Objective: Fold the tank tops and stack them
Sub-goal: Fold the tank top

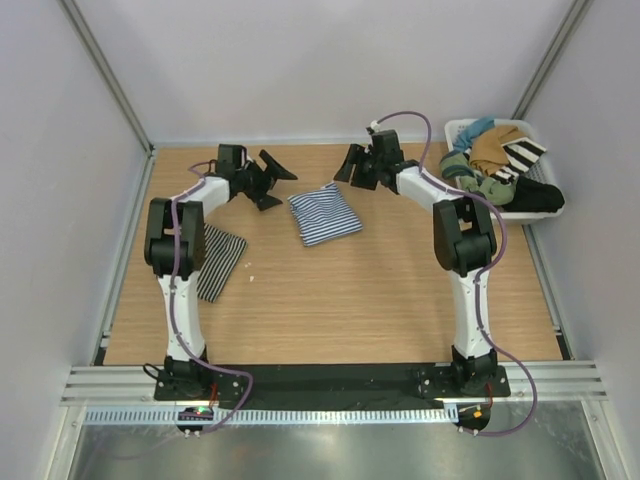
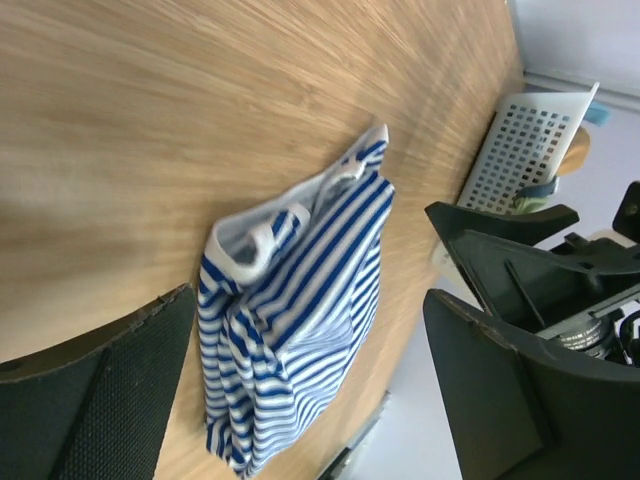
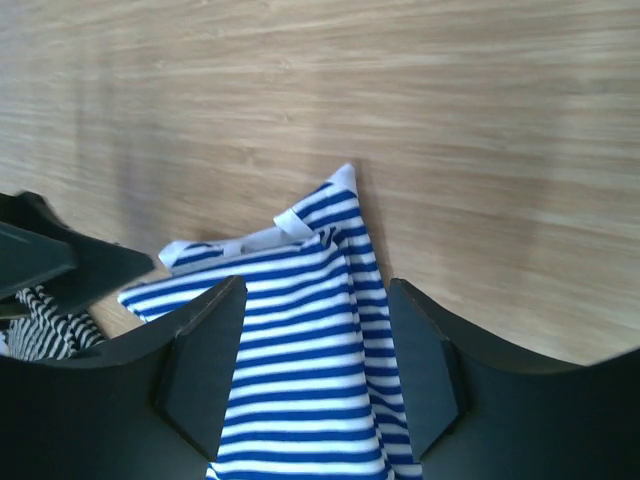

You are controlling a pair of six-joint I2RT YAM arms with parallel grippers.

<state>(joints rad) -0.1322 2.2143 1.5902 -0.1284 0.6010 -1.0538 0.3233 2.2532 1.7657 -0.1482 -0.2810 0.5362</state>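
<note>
The blue-and-white tank top (image 1: 325,213) lies folded into a rough square on the table's far middle, its white-trimmed neckline showing in the left wrist view (image 2: 300,300) and the right wrist view (image 3: 300,390). My left gripper (image 1: 272,183) hangs just left of it, open, with nothing between its fingers (image 2: 110,400). From the far right edge of the top, my right gripper (image 1: 352,165) hovers open and empty, its jaws astride the cloth (image 3: 315,370) without touching. The fine black-and-white tank top (image 1: 218,260) lies flat at the left, partly hidden under my left arm.
A white basket (image 1: 457,131) at the back right corner holds tan, green, teal, black and bold-striped clothes. The same basket (image 2: 520,150) appears in the left wrist view beyond the right gripper (image 2: 540,270). Walls close the table on three sides.
</note>
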